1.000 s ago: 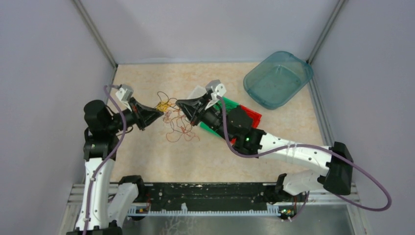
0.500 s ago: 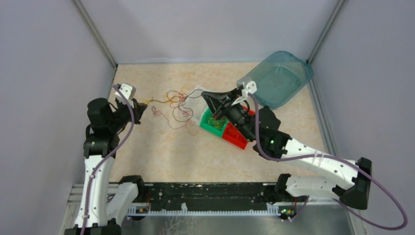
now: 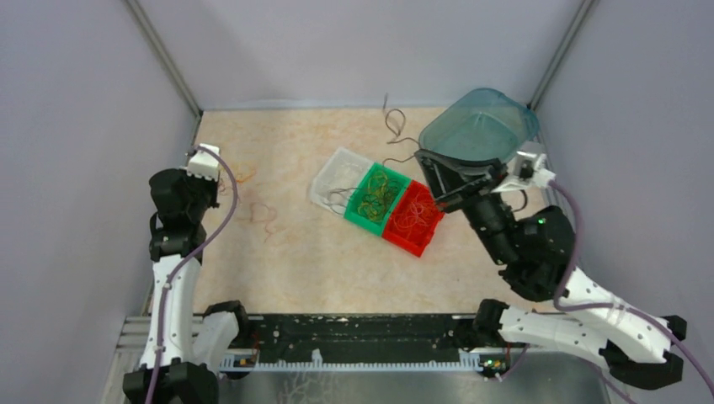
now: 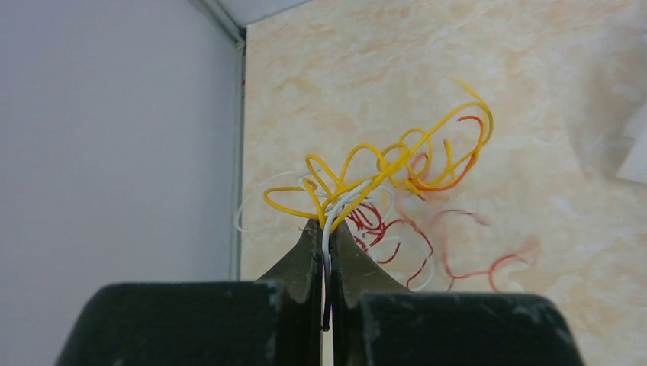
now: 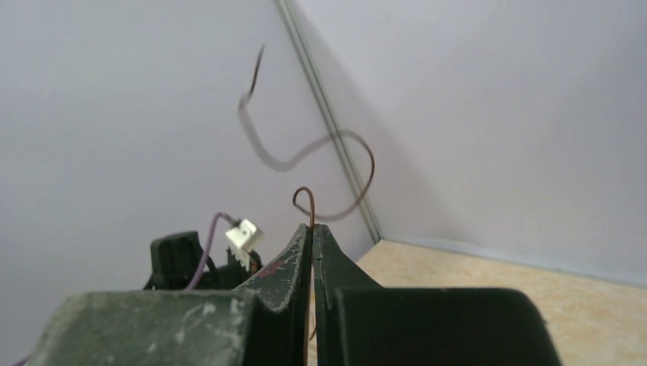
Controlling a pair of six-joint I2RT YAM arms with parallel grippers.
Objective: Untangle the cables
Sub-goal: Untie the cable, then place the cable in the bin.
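Right hand clenched on one brown cable, held aloft just beyond the red tray, with the strand running on away from it. Left hand clenched on a yellow-and-white bunch, well left of that tray. Right arm judged nearer for depositing.

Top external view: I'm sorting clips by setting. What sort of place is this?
Probably a lab test cell for robot work: plain grey panel walls enclose a tabletop, and the left arm and right arm are bolted to a metal rail at its near edge.
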